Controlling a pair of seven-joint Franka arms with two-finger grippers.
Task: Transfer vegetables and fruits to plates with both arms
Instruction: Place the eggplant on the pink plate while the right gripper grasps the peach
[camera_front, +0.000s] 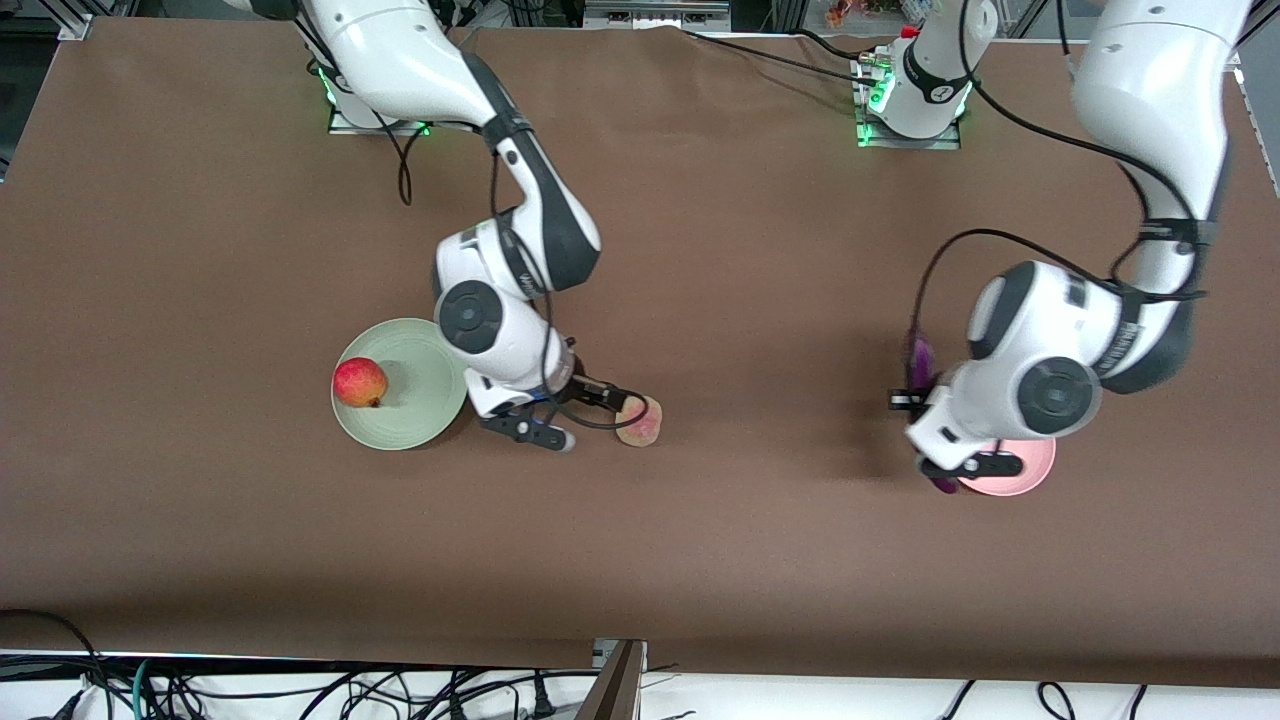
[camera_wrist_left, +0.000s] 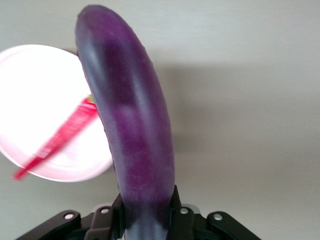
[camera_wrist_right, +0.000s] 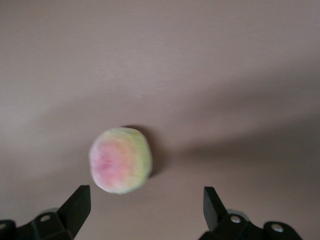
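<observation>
My left gripper (camera_wrist_left: 147, 215) is shut on the long purple eggplant (camera_wrist_left: 130, 125), which sticks out past the fingers beside the rim of the pink plate (camera_wrist_left: 35, 85). A red chili pepper (camera_wrist_left: 60, 140) lies on that plate. In the front view the left gripper (camera_front: 932, 438) hangs at the pink plate's (camera_front: 1035, 470) edge, with the eggplant (camera_front: 920, 362) showing on both sides of the hand. My right gripper (camera_front: 590, 415) is open above the table, next to the pale peach-like fruit (camera_front: 640, 421) (camera_wrist_right: 120, 160). The fruit is outside the right gripper (camera_wrist_right: 145, 200). A red fruit (camera_front: 359, 382) sits on the green plate (camera_front: 415, 400).
The brown table (camera_front: 700, 250) holds only the two plates and the produce. Cables hang from both arms and lie along the table's front edge (camera_front: 300, 690).
</observation>
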